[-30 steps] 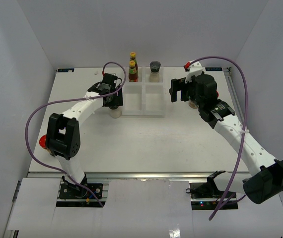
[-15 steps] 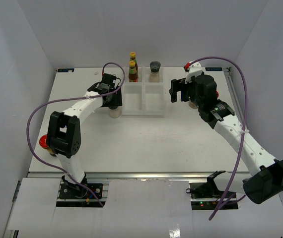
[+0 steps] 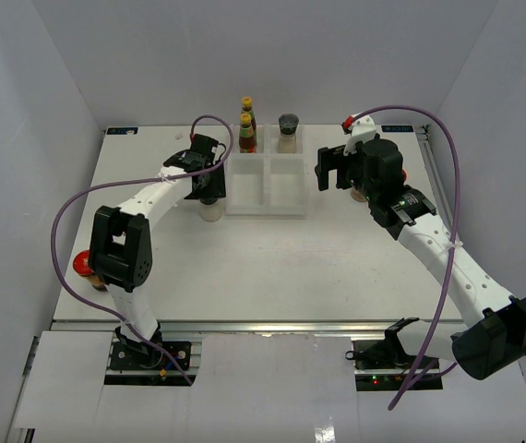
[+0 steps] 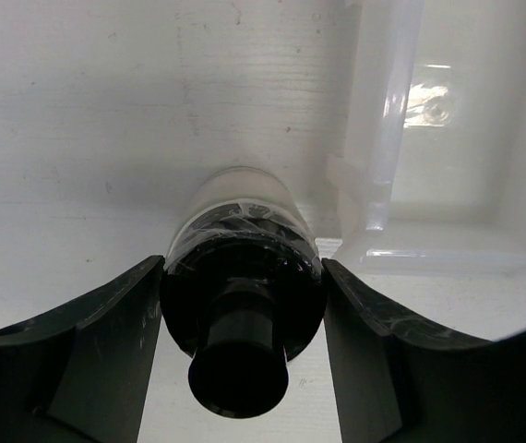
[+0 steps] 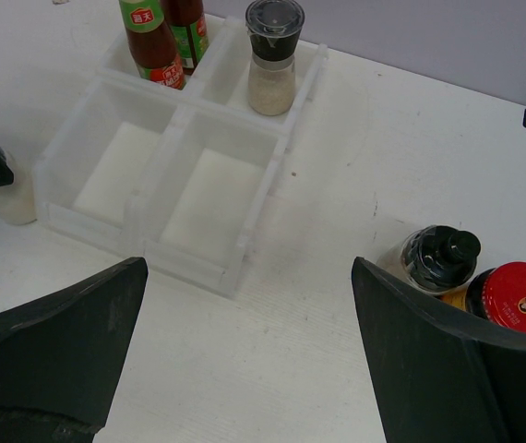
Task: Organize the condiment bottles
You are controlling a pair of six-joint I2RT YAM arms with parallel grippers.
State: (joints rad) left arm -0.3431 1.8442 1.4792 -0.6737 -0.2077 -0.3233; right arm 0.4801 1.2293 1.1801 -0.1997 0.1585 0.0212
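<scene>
Left fingers (image 4: 88, 341) partly spread on either side of black-capped shaker (image 4: 240, 314), grip unclear; right fingers (image 5: 51, 341) wide apart, empty

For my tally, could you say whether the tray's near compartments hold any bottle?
No: the near compartments of the tray are bare; only the far ones hold sauce bottles and a shaker.

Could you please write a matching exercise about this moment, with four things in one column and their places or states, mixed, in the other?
Things
1. red sauce bottles
2. grey-lidded pale shaker
3. left gripper
4. right gripper

Places or states
A. open, holding nothing
B. white tray, far left compartment
C. around a black-capped shaker
D. far right compartment of that tray

Pairs: 1-B, 2-D, 3-C, 4-A
</scene>
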